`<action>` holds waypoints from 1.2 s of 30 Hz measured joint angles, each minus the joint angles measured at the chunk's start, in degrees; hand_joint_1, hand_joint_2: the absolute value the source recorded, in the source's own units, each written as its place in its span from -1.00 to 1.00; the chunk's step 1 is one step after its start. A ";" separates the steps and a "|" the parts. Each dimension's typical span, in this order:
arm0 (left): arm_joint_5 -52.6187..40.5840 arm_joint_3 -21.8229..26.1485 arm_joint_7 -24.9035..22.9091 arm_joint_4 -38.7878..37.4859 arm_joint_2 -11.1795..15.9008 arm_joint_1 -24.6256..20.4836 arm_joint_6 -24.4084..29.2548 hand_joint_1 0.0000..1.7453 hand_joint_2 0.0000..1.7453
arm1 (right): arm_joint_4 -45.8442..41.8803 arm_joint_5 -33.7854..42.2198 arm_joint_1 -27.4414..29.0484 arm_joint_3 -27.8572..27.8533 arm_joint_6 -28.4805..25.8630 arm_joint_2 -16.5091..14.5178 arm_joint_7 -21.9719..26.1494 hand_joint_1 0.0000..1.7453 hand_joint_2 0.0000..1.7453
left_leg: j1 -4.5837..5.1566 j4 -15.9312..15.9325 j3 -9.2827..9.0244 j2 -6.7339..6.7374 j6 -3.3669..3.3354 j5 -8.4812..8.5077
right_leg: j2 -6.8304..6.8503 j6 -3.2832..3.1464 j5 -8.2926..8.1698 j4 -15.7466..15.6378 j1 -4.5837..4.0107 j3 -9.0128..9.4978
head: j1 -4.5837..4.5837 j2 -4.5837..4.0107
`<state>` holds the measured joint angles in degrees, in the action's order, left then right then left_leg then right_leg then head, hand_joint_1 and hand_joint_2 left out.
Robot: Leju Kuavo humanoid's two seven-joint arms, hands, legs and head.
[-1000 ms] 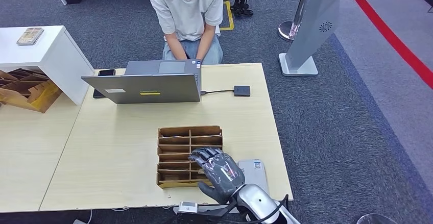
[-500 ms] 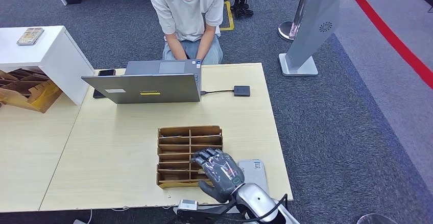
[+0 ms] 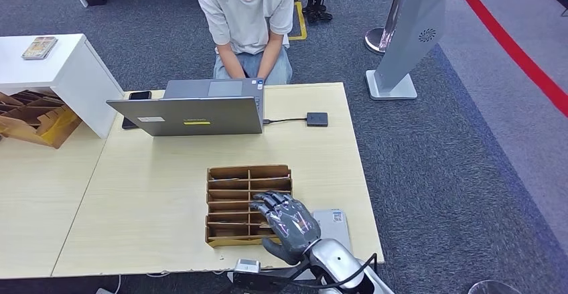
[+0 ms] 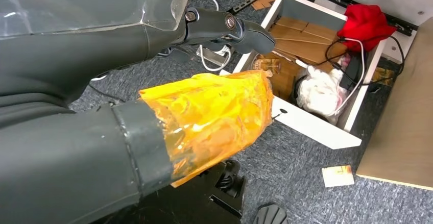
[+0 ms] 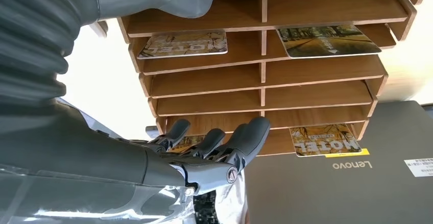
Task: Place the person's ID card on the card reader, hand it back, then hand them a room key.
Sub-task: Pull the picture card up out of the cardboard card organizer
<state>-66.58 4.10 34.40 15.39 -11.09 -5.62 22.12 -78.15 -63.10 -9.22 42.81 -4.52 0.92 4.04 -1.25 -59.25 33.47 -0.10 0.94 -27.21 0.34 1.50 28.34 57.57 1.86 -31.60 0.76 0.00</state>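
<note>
Right hand [image 3: 287, 226] over card rack [image 3: 231, 193].

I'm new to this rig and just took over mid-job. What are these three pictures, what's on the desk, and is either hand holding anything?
The head view looks down from the humanoid robot's head. On the desk lie a wooden slotted rack, a laptop, and a small black box on a cable, with a person seated behind. The right hand hovers over the rack, holding nothing visible. The right wrist view sits behind that hand: its fingers reach toward hotel cards in the slots. The left wrist view looks at the floor; the left hand is open.
</note>
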 joint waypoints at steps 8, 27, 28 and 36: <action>0.56 -0.19 0.02 0.02 0.02 0.02 0.10 -1.00 -1.00 | 0.22 -0.07 0.22 -0.30 -0.73 0.04 0.39 -0.57 1.00 | 0.00 0.00 0.00 0.00 0.00 0.00 | 0.00 0.00 0.00 0.00 0.00 -0.01 | 0.01 0.00; 4.05 -2.02 5.03 0.00 1.51 0.61 1.52 -1.00 -1.00 | 1.44 1.16 4.03 -0.72 -6.08 2.93 1.86 -0.60 1.00 | 0.00 0.00 0.01 0.00 0.00 -0.01 | -0.01 0.00 0.00 0.00 0.00 -0.02 | -0.01 0.00; 4.07 -2.08 5.03 0.00 1.56 0.61 1.53 -1.00 -1.00 | 1.44 1.18 4.06 -0.72 -6.08 2.98 1.85 -0.60 1.00 | 0.00 0.00 0.01 0.00 0.00 -0.01 | -0.01 0.00 0.00 0.00 0.00 -0.02 | 0.00 0.00; 4.44 -2.85 5.03 0.00 1.78 0.63 1.70 -1.00 -1.00 | 1.41 1.24 4.31 -0.75 -6.08 3.19 1.71 -0.53 1.00 | 0.00 0.00 0.01 0.00 0.00 -0.01 | -0.01 0.00 0.00 0.00 0.00 -0.02 | 0.00 0.00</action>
<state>-62.14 1.25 39.43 15.39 -9.32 -4.98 23.82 -76.74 -61.86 -4.92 42.05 -10.60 4.11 5.75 -1.25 -59.25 33.48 -0.10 0.94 -27.21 0.33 1.50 28.34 57.56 1.86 -31.63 0.76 0.00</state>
